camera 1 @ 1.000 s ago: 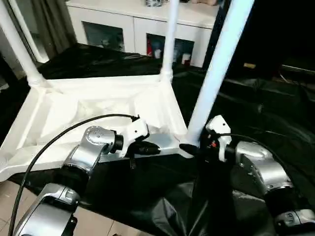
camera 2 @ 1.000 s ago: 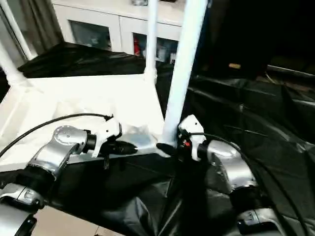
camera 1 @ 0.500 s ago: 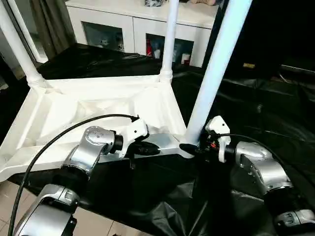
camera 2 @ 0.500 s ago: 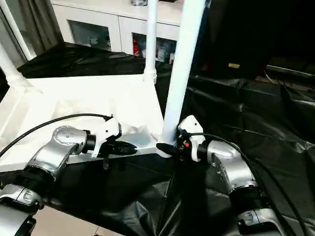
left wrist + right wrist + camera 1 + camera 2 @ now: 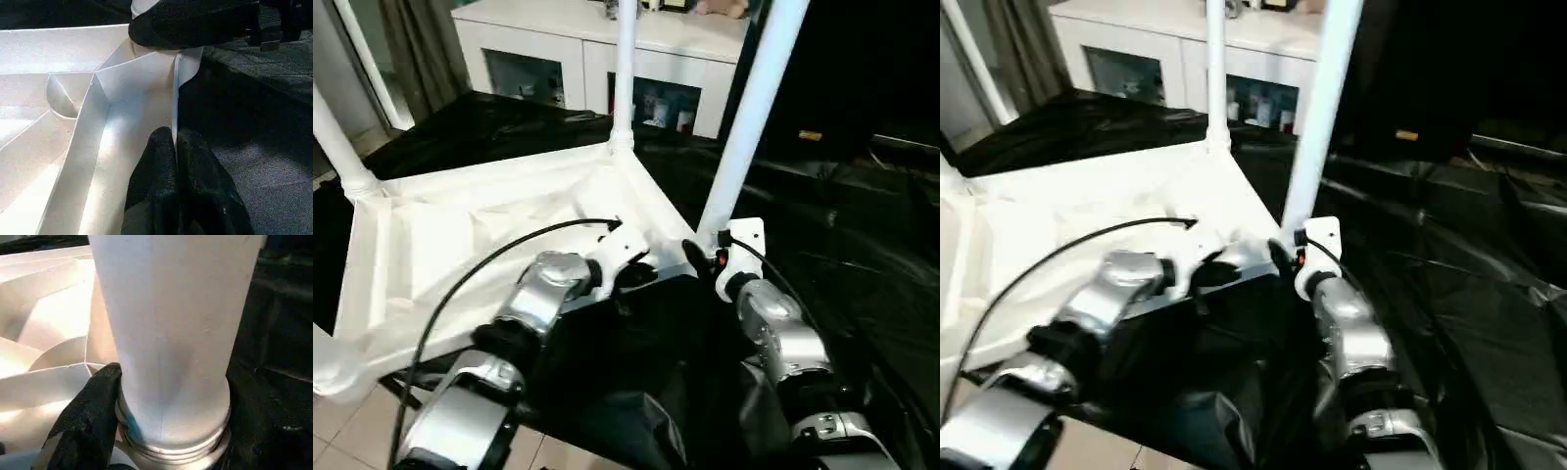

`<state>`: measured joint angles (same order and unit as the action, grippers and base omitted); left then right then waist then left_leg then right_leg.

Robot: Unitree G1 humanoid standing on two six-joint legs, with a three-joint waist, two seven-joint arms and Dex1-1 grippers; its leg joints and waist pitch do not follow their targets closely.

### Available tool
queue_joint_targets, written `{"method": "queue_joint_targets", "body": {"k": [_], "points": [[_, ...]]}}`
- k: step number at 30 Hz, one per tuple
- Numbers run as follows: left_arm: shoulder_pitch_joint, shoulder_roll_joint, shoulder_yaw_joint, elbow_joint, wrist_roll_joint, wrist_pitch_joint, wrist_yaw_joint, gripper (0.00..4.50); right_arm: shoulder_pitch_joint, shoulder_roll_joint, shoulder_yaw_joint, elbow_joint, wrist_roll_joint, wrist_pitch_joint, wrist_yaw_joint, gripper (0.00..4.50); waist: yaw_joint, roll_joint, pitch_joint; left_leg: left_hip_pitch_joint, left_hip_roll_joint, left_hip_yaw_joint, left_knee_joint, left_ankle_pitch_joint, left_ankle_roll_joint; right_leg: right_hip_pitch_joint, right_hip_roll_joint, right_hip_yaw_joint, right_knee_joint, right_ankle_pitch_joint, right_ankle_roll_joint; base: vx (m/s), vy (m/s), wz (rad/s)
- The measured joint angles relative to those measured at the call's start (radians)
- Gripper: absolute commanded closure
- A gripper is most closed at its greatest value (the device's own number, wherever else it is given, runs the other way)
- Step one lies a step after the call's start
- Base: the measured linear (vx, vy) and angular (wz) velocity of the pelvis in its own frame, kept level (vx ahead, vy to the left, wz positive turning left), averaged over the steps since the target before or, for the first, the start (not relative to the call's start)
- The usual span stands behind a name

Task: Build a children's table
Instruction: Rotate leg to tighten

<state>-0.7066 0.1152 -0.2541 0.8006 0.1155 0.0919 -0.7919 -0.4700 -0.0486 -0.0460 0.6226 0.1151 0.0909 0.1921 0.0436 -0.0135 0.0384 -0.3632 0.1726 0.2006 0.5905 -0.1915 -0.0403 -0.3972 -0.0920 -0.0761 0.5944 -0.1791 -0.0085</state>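
— Any brand, label or writing you can read?

— None legible. There is a small yellowish tag on the dark background and small items behind the cabinet (image 5: 597, 69) doors, but nothing I can make out.

— Where is the tabletop?

— The white tabletop (image 5: 460, 235) lies upside down, ribbed underside up, on the bench (image 5: 862, 264) draped in black sheeting. Three legs stand upright in its corner sockets: the near right leg (image 5: 744, 127), the far leg (image 5: 625, 73) and the left leg (image 5: 335, 137).

— And the left end effector?

— The left end effector (image 5: 177, 147) is at the near edge of the tabletop, close to the near right corner. In the left wrist view its two black fingers (image 5: 156, 171) are pinched onto the thin upright rim, one finger on each side.

— The right one?

— The right end effector (image 5: 700, 257) sits at the base of the near right leg, just above the socket collar. The right wrist view shows one black finger (image 5: 90, 421) pressed against the leg's side; it appears clenched around that leg, though the other finger is hidden.
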Motion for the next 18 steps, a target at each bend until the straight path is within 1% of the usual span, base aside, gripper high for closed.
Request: {"method": "queue_joint_targets", "body": {"k": [1, 2, 3, 6, 10, 12, 14, 16, 18], "points": [[0.0, 0.0, 0.0, 0.001, 0.001, -0.004, 0.0, 4.5, 0.0, -0.001, 0.0, 0.006, 0.0, -0.012, 0.004, 1.24, -0.001, 0.0, 0.0, 0.0, -0.001, 0.0, 0.0, 0.0, 0.0, 0.0, 0.0, 0.002, 0.0, 0.0, 0.0, 0.0, 0.0, 0.0], [0.0, 0.0, 0.0, 0.001, 0.001, -0.006, 0.0, 4.5, 0.0, -0.002, 0.0, 0.008, 0.0, -0.017, 0.008, 1.24, -0.001, 0.0, 0.0, 0.0, -0.001, 0.001, 0.0, 0.0, 0.0, -0.001, 0.0, 0.003, 0.0, 0.0, 0.0, 0.0, 0.0, 0.0], [0.0, 0.001, -0.001, 0.001, 0.001, -0.008, -0.001, 4.5, 0.0, -0.003, -0.001, 0.008, 0.0, -0.018, 0.012, 1.08, -0.002, 0.0, 0.0, -0.001, -0.001, 0.001, 0.0, 0.0, 0.0, -0.001, 0.0, 0.003, 0.0, 0.0, 0.0, 0.0, 0.0, 0.0], [0.002, 0.012, 0.001, 0.001, 0.002, -0.018, -0.009, 4.5, 0.0, -0.01, 0.005, 0.008, 0.0, -0.016, 0.054, 0.91, -0.008, 0.0, 0.0, -0.001, -0.001, 0.001, 0.0, 0.0, 0.0, -0.002, 0.0, 0.004, 0.0, 0.0, 0.0, 0.0, 0.0, 0.0], [0.024, 0.055, 0.004, -0.031, -0.008, -0.035, -0.07, 4.5, 0.006, -0.132, 0.078, -0.017, -0.01, -0.006, 0.257, 0.91, -0.011, 0.0, 0.0, -0.002, -0.001, 0.001, -0.002, 0.0, 0.0, -0.003, 0.001, 0.004, 0.0, 0.0, 0.0, 0.0, 0.0, 0.0], [0.033, 0.075, 0.007, -0.041, -0.018, -0.049, -0.105, 4.5, 0.008, -0.164, 0.092, -0.032, -0.011, -0.006, 0.325, 0.91, -0.013, 0.0, 0.001, -0.004, 0.0, 0.001, -0.004, 0.0, 0.0, -0.004, 0.002, 0.004, 0.001, 0.0, 0.0, 0.0, 0.0, 0.0], [0.041, 0.097, 0.008, -0.051, -0.03, -0.06, -0.148, 4.5, 0.009, -0.191, 0.106, -0.043, -0.009, -0.005, 0.392, 0.91, -0.011, 0.0, 0.001, -0.003, 0.001, 0.0, -0.006, 0.0, 0.0, -0.005, 0.004, 0.003, 0.002, 0.0, 0.0, 0.0, 0.0, 0.0], [0.072, 0.131, 0.006, -0.101, -0.054, -0.062, -0.238, 4.5, 0.023, -0.246, 0.132, -0.084, 0.0, -0.004, 0.496, 0.91, -0.008, 0.002, 0.001, -0.004, 0.001, 0.0, -0.008, 0.0, 0.0, -0.007, 0.004, 0.003, 0.002, 0.0, 0.0, 0.0, 0.0, 0.0], [0.089, 0.163, 0.001, -0.132, -0.073, -0.064, -0.303, 4.5, 0.036, -0.27, 0.15, -0.117, 0.006, -0.003, 0.572, 0.91, -0.006, 0.001, 0.001, -0.003, 0.001, 0.0, -0.009, 0.001, 0.002, -0.009, 0.004, 0.003, 0.002, 0.0, 0.0, 0.0, 0.0, 0.0]]}}
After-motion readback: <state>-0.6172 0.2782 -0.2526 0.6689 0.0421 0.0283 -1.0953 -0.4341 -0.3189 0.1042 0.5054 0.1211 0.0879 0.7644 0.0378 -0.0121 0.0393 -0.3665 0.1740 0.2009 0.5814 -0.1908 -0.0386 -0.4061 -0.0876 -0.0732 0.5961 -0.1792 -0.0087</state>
